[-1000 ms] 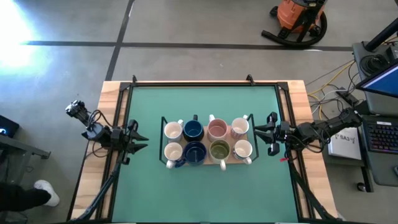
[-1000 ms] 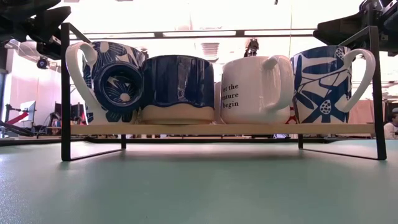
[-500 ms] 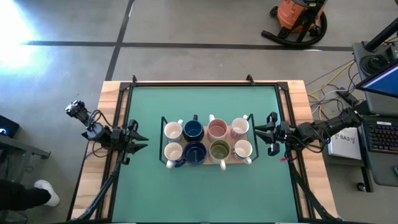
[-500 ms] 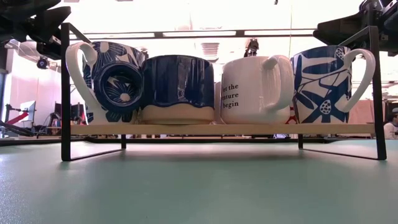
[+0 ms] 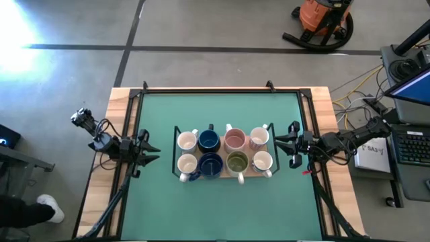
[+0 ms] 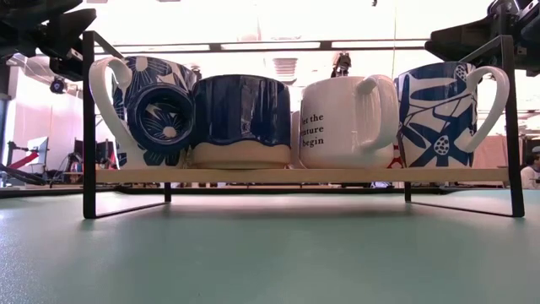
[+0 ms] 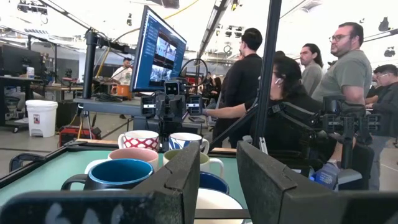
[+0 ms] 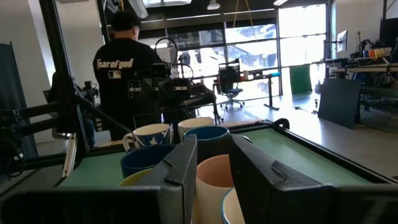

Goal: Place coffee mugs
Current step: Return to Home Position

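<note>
- Set against the pictures from 1 s and 0.5 s ago, nothing is found to differ: no arm and no mug has shifted, so the retreat is judged finished or very nearly so.
- All 8 coffee mugs (image 5: 187, 142) are seen upright on the shelf (image 6: 253, 176), in 2 rows of 4, near the middle of the green table (image 5: 222, 107).
- In one row a white mug, a navy mug (image 5: 209, 140), the pink mug (image 5: 234, 140) and a patterned mug (image 5: 259, 138) are lined up. In the other row the olive-lined mug (image 5: 236, 162) is placed third, between a second navy mug and a white one.
- The left gripper (image 5: 156, 153) is held near the table's left edge, clear of the shelf. Its fingers are apart and nothing is gripped between them.
- The right gripper (image 5: 277, 144) is held just beside the shelf's right end, also parted and empty.
- No mug is left on the bare mat, so the placing is judged complete and only the parking of the arms remains.
- Because the right gripper is close to the end mugs, any further withdrawal should be directed away from the shelf.
</note>
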